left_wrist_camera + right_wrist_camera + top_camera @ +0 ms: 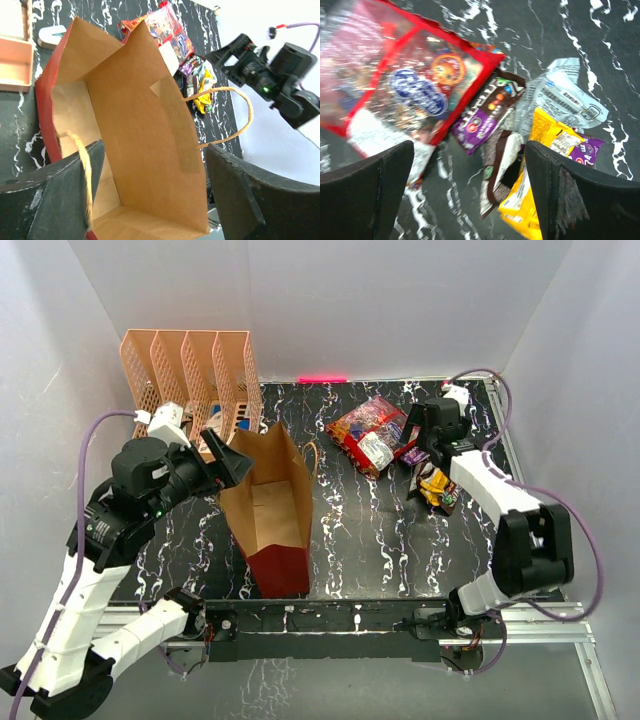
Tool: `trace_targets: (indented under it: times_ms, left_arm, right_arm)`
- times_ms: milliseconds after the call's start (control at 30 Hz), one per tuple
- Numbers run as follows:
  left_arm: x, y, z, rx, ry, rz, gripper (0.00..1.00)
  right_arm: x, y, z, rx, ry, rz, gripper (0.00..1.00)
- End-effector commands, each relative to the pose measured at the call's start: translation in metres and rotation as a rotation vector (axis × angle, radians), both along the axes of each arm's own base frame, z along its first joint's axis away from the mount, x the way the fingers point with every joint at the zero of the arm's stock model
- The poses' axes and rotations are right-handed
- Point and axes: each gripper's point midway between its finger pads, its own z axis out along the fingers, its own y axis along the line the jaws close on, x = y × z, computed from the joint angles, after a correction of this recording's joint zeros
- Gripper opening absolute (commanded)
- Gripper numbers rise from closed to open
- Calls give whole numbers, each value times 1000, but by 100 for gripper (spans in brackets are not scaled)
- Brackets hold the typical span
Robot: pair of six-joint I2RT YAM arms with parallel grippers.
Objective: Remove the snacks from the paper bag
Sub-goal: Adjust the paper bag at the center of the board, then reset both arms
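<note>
Glossy red paper bag [275,510], brown inside, centre of desk [380,540]: looks empty. Red crinkly candy bag [368,433], small wrapped packets [437,485] lie upper right. Left hand [228,462] spread at bag rim, right hand [472,192] spread over packets. Better check bag bottom, lift straight.

Top external: high behind the near edge, looking down on the whole counter [370,530]. Left wrist: close, into paper bag [145,125] mouth. Right wrist: close over snacks [480,117], seen in all views.
</note>
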Motion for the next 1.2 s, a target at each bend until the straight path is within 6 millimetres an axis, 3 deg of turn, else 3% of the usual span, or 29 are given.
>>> trace_targets:
  times_ms: [0,100,200,300,467,567,667,967,1167]
  left_arm:
    - [1,17,22,76,-76,31,83]
    - [1,22,33,104,-108,38,97]
    - [-1,30,46,131,-142,58,98]
    - [-1,42,57,170,-175,95,98]
    - [-2,66,70,258,-215,173,98]
    - [-4,74,57,270,-185,211,98]
    - [-9,86,60,265,-192,266,98]
    - [-28,103,164,260,-495,266,98]
    - [-48,111,211,205,-657,272,98]
  right_arm:
    - [-15,29,64,93,-125,170,98]
    - [-37,42,84,149,-162,252,98]
    - [-61,54,115,199,-253,341,98]
    - [-90,60,171,203,-394,419,98]
    - [-129,50,267,139,-610,448,98]
    - [-140,44,299,123,-661,433,98]
    - [-147,42,323,123,-689,430,98]
    - [-194,38,417,102,-888,463,98]
    - [-230,23,461,72,-1017,420,98]
